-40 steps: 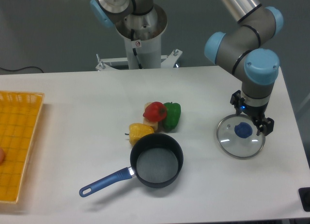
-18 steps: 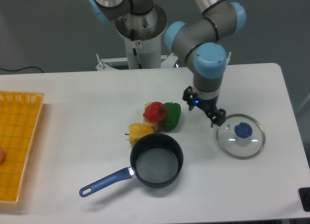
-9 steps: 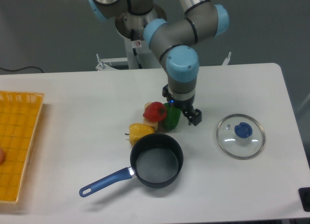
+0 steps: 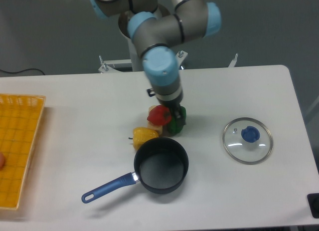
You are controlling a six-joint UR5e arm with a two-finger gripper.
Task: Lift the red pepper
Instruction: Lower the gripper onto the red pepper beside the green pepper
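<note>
The red pepper (image 4: 159, 114) sits near the middle of the white table (image 4: 75, 101), its right side pressed against the green pepper (image 4: 177, 122) and its lower left edge close to the yellow pepper (image 4: 143, 135), so it is hemmed in on two sides; only its left and far edges face bare tabletop. The gripper (image 4: 172, 113) hangs right over the seam between red and green peppers, the arm's wrist covering the top of both, and whether its fingers are spread or closed cannot be told from this angle. Just in front of the cluster lies the black saucepan (image 4: 161, 165), its rim nearly touching the yellow pepper, its blue handle (image 4: 108, 187) pointing toward the front left. Well apart to the right rests the glass lid (image 4: 247, 140) with a blue knob. At the far left edge lies a yellow basket (image 4: 18, 141), with a broad open stretch of table between it and the peppers.
</note>
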